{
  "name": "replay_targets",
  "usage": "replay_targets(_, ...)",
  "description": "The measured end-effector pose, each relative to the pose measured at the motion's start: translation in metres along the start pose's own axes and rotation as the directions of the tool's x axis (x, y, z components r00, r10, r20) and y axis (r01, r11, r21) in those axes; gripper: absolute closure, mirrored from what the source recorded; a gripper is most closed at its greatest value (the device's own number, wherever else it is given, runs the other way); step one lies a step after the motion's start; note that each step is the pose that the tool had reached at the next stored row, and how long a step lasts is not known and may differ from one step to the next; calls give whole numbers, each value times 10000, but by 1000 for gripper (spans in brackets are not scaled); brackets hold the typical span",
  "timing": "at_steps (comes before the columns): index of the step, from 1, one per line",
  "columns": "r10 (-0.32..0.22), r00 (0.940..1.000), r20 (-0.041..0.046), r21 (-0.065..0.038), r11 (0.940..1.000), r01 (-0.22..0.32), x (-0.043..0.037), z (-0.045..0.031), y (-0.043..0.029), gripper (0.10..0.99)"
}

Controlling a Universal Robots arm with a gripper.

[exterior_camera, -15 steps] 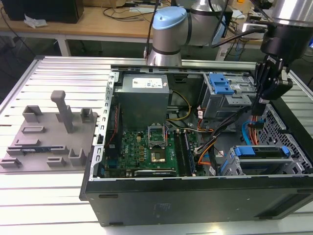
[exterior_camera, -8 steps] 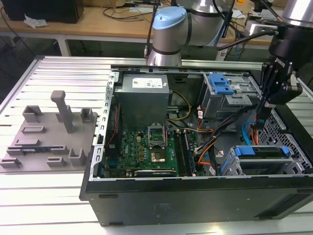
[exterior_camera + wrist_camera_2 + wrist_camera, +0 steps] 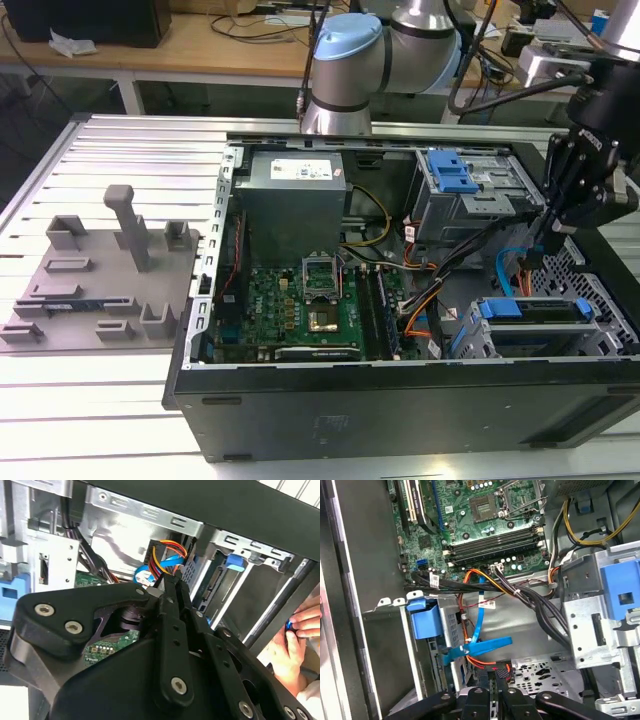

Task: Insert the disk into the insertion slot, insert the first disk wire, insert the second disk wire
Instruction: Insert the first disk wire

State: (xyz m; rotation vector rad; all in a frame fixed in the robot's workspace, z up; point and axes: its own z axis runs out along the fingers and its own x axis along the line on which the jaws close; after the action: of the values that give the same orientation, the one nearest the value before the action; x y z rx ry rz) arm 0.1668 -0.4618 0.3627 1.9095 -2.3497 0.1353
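The disk point(image 3: 545, 312), held in its blue caddy point(image 3: 500, 308), lies inside the insertion slot point(image 3: 468, 338), the grey cage at the case's corner on the exterior view's right. The caddy's blue tab point(image 3: 424, 621) also appears in the first wrist view. My gripper point(image 3: 553, 238) hangs just above and behind that cage. It is shut on a black wire connector point(image 3: 498, 668) with orange and red leads point(image 3: 167, 555). The fingertips point(image 3: 491, 679) pinch it from both sides. A blue flat cable point(image 3: 479, 630) loops right beside the connector.
A taller metal bay with a blue latch point(image 3: 450, 175) stands behind the cage. The motherboard point(image 3: 300, 300) and power supply point(image 3: 295, 195) occupy the case's other half. A grey fixture plate point(image 3: 100, 280) lies outside the case. A person's hand point(image 3: 295, 640) rests by the case edge.
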Motion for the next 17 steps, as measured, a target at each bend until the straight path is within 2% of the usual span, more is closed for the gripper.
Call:
replay_targets(4,-47,9999,152,-25,10000,47,125,-4,-26,922)
replay_targets(7,-326,9993,159,12,9995,326,133,-5,-27,922)
replay_targets(11,-989,9950,152,108,9951,987,133,-5,-27,922)
replay_targets(13,-1125,9935,200,122,9936,1122,142,-4,-29,922)
replay_targets(14,-1168,9927,289,120,9931,1165,146,-3,-30,922)
replay_targets(17,-1319,9891,651,112,9913,1315,150,-3,-31,922)
